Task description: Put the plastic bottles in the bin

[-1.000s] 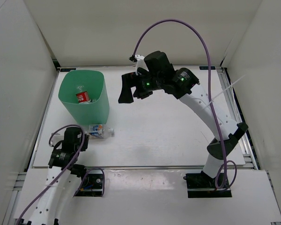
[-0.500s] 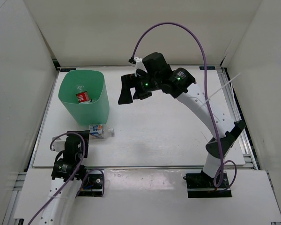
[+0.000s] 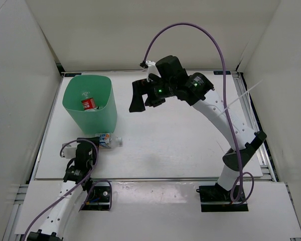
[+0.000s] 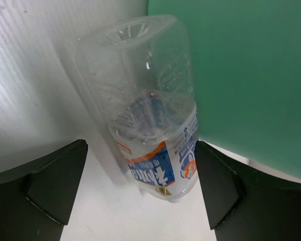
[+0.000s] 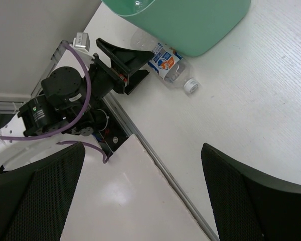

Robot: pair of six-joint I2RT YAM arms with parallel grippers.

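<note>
A clear bottle with a blue-and-white label [image 3: 108, 140] lies on its side on the table against the foot of the mint-green bin [image 3: 103, 113]. My left gripper [image 3: 92, 148] is open at table level. In the left wrist view the labelled part of this bottle [image 4: 158, 150] lies between the two fingers [image 4: 57, 183], with the bin's wall [image 4: 241, 70] just to the right. A red-labelled bottle [image 3: 88, 104] lies inside the bin. My right gripper [image 3: 139, 98] hangs open and empty high above the table, right of the bin. Its camera looks down on the bottle [image 5: 164, 61] and its white cap [image 5: 191, 86].
White walls close the workspace on three sides. A metal rail [image 3: 155, 178] runs along the table's near edge, with a cable opening [image 3: 99, 195] by the left arm's base. The right arm's purple cable [image 3: 190, 30] arches over the back of the table.
My left gripper has opened and has shifted right, closer to the blue-and-white bottle, with its arm drawn in. The right arm has barely moved.
</note>
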